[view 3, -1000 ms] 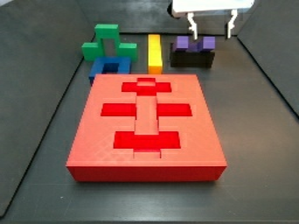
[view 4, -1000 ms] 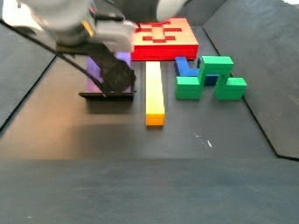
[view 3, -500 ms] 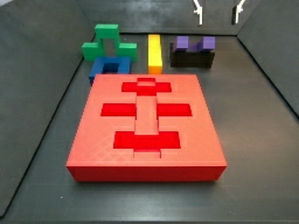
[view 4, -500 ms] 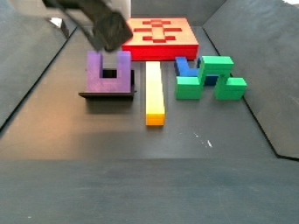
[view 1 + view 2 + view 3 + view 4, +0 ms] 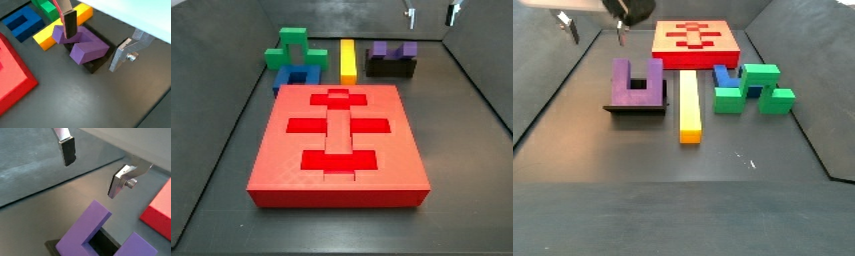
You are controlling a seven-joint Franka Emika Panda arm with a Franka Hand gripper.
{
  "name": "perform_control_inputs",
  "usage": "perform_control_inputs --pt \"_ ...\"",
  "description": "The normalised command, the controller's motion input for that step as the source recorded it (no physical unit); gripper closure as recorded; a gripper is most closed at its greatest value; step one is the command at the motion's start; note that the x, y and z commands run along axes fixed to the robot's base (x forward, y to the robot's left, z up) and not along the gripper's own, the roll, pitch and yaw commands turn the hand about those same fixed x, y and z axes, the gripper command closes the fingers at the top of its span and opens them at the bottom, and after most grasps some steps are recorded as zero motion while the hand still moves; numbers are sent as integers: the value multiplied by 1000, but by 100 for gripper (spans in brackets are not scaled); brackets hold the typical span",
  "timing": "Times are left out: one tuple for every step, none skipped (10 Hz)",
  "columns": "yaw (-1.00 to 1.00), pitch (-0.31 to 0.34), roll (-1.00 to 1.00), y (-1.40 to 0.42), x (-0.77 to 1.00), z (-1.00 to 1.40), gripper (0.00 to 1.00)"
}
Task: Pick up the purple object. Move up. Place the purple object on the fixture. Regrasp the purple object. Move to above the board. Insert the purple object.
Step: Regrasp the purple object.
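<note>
Side views face opposite ends, sharing board (image 5: 338, 140); wrist views close overhead, claw (image 5: 97, 42).

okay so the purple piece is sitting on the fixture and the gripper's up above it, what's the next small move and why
Probably move the gripper sideways over the purple object before lowering to regrasp it. Its fingers are open and empty, raised above the piece, which rests on the fixture with both prongs pointing up.

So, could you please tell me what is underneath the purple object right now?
The purple object sits on the black fixture, whose base shows at its foot. The contact surface beneath is hidden. The gripper hangs open above, holding nothing.
</note>
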Motion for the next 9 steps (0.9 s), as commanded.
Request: perform_control_inputs --pt "266 114 1000 -226 0 -151 0" --pt "206 217 1000 -183 -66 -160 0" --pt "186 234 1000 -183 -66 -120 0" --pt "151 229 1000 -169 0 -100 0" --pt "120 257 1000 -126 0 -29 0" --pt "14 271 1000 -129 -43 0 0" --pt "0 237 1000 -131 0 -17 0" --pt "0 211 1000 -123 0 -11 0" --pt "0 169 1000 0 46 -120 0"
